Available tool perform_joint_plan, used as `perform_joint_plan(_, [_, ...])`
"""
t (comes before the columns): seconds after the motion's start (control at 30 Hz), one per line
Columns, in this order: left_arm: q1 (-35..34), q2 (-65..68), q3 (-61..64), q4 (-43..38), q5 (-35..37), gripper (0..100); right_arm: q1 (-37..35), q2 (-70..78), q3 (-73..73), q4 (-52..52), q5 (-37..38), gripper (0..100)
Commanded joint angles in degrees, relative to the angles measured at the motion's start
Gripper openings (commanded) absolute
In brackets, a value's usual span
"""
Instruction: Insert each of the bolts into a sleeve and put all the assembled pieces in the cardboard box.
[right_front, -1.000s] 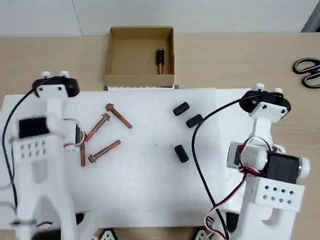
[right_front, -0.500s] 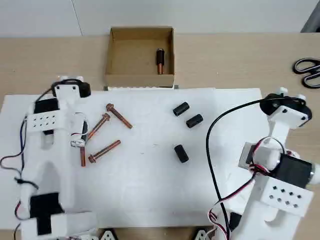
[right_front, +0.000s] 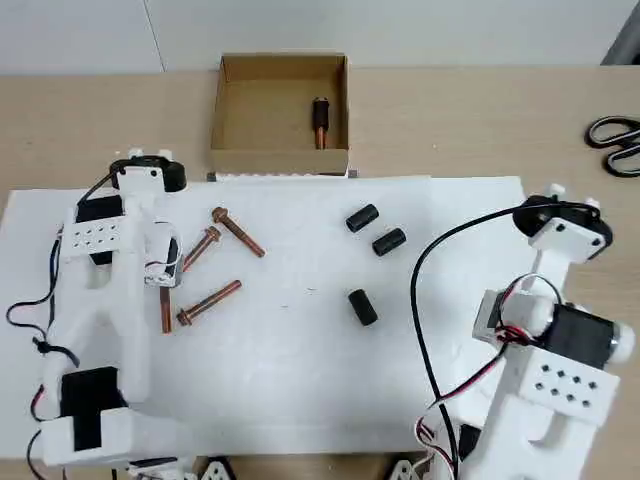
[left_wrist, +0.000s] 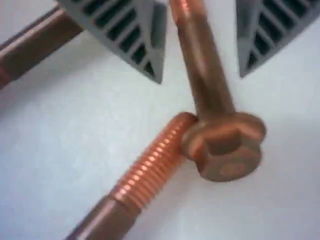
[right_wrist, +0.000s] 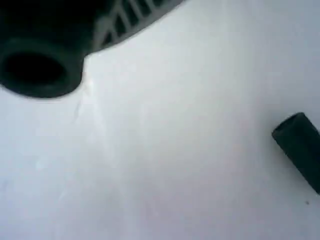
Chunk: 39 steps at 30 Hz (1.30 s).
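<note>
Near the table's left edge, the left gripper (left_wrist: 200, 72) has its fingers spread astride a copper bolt (left_wrist: 220, 145), with other bolts (right_front: 208, 301) close by. Toward the right edge, the right gripper (right_wrist: 85, 45) pinches a black sleeve (right_wrist: 35, 67). Three loose sleeves (right_front: 363, 307) lie mid-table with open white mat (right_front: 300, 380) around them. At the far edge, the cardboard box (right_front: 228, 110) holds one assembled piece (right_front: 320, 120).

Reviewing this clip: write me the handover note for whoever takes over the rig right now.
Left gripper: open, straddling a bolt that lies on the white mat; not clamped yet.
Right gripper: appears shut on a sleeve, held above the mat.
On the mat: four bolts at the left, the straddled one among them; three loose sleeves right of centre.
Done: one assembled piece lies in the cardboard box.
Left: sleeve the four bolts and box them.
</note>
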<state>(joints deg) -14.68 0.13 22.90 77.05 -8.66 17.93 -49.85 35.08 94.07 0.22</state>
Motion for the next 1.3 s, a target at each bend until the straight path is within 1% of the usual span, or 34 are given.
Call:
perform_joint_plan(0.0, [0.1,1.8,-2.4,-1.6,-0.3,10,0.7,-1.0,-0.4,-1.1,-0.3,0.4])
perform_joint_plan(0.13, [-0.1,5.5,-2.4,-3.7,-0.3,9,0.7,-1.0,-0.4,-1.1,-0.3,0.4])
perform_joint_plan(0.37, [-0.1,6.7,-2.5,-6.4,-0.3,9,0.5,-1.0,-0.4,-1.1,-0.3,0.4])
perform_joint_plan(0.57, [-3.7,6.7,-3.6,-8.5,-0.3,1,0.4,-1.0,-0.4,-1.1,-0.3,0.4])
perform_joint_plan(0.77, [-3.5,6.2,-3.7,-7.9,-0.1,1,0.3,-1.0,-0.7,-1.1,-0.3,0.4])
perform_joint_plan(0.83, [-3.0,6.2,-5.4,-5.7,0.0,1,0.3,-1.1,-1.3,-1.1,-0.2,0.5])
perform_joint_plan(0.97, [-2.6,6.1,-11.7,1.6,0.0,1,0.0,-1.1,-4.6,-0.5,-0.2,0.6])
perform_joint_plan(1.03, [-2.6,6.1,-15.9,5.3,0.6,1,-2.2,-1.1,-7.3,1.3,-0.2,0.5])
perform_joint_plan(1.17, [-2.5,6.1,-25.4,14.7,8.6,1,-6.1,-1.5,-9.8,2.3,-0.5,0.4])
perform_joint_plan(1.27, [-2.5,6.1,-32.6,21.7,11.8,1,-6.5,-5.4,-9.8,2.3,-0.5,0.4])
